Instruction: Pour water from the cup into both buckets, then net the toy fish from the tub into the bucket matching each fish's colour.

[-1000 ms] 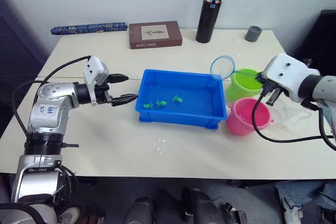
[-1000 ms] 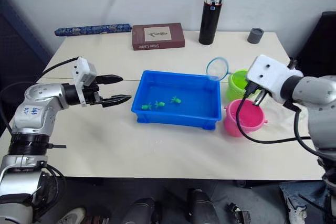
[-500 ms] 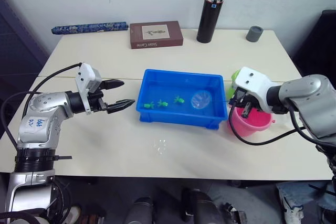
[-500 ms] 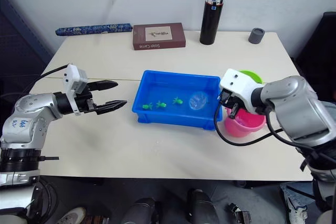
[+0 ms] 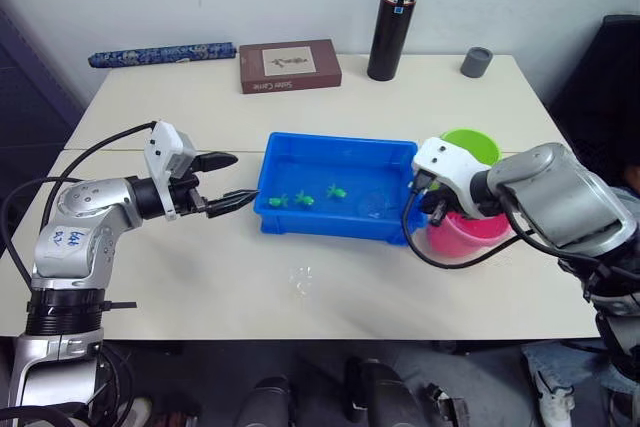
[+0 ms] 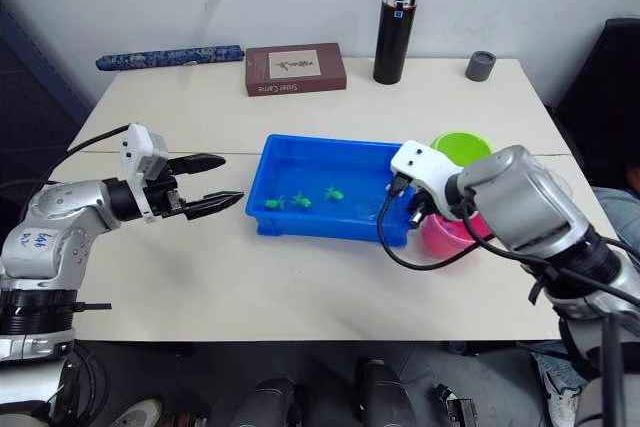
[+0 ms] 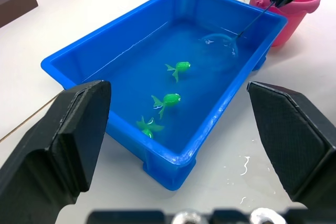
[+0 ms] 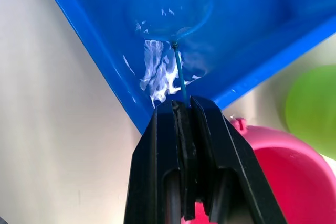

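Gripping the net's (image 7: 223, 40) wire handle, right gripper (image 8: 184, 109) sits clenched at the tub's (image 5: 335, 147) right end, hoop dipped in water. Three green fish (image 7: 169, 99) lie left of centre. Left gripper (image 5: 228, 181), fingers spread, empty, left of tub. Buckets (image 5: 470, 144) stand right.

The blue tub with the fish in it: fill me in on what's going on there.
The right gripper is shut on the net by its wire handle, with the hoop dipped into the blue tub at the end near the buckets. Three green fish sit apart from the hoop. The left gripper hovers open beside the tub's other end.
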Robot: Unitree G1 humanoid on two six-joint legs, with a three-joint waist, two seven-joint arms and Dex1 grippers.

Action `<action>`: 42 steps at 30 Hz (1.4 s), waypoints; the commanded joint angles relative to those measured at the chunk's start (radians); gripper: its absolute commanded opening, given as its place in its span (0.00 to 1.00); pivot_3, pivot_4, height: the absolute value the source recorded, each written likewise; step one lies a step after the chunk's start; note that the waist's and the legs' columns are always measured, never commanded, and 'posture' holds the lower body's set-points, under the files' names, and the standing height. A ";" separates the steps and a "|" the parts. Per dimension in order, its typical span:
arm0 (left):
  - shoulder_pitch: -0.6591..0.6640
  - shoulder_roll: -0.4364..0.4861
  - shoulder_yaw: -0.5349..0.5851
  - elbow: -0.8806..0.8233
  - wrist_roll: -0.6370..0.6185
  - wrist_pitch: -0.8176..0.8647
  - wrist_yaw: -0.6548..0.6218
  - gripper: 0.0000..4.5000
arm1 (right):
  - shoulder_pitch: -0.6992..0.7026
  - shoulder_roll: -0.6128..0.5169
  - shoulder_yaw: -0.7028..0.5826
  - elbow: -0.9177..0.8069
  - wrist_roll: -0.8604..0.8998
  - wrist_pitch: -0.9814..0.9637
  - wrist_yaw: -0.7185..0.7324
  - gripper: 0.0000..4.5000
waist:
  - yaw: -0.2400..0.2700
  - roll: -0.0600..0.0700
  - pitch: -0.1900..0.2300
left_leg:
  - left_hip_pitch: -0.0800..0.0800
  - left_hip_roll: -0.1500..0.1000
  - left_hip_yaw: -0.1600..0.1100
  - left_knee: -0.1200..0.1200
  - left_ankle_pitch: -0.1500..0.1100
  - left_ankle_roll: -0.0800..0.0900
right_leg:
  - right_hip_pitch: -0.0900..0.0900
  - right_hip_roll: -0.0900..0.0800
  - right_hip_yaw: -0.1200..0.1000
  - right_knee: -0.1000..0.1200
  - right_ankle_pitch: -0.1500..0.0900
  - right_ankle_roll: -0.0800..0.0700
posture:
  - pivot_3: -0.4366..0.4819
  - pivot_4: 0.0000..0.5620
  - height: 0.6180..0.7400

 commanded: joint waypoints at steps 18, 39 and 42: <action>0.029 0.058 0.044 -0.090 -0.036 0.042 0.019 0.99 | -0.051 0.179 -0.132 0.134 0.067 0.003 -0.135 0.00 | 0.000 0.000 0.000 | 0.000 0.000 0.000 0.000 0.000 0.000 | 0.000 0.000 0.000 0.000 0.000 0.000 | 0.48 0.27 1.00; -0.115 0.021 -0.046 0.052 -0.003 -0.050 -0.051 0.99 | 0.007 0.034 -0.381 0.025 0.239 0.062 -0.129 0.00 | 0.001 0.000 0.000 | -0.001 -0.001 0.000 -0.001 0.000 0.000 | 0.000 -0.001 0.000 -0.001 0.000 0.000 | 0.48 0.27 1.00; -0.142 0.012 -0.062 0.074 0.004 -0.062 -0.064 0.99 | 0.053 -0.033 -0.483 0.013 0.260 0.012 -0.111 0.00 | 0.005 0.000 0.000 | -0.002 -0.001 -0.001 -0.001 0.000 0.000 | 0.000 -0.001 -0.001 -0.001 0.000 0.000 | 0.48 0.27 1.00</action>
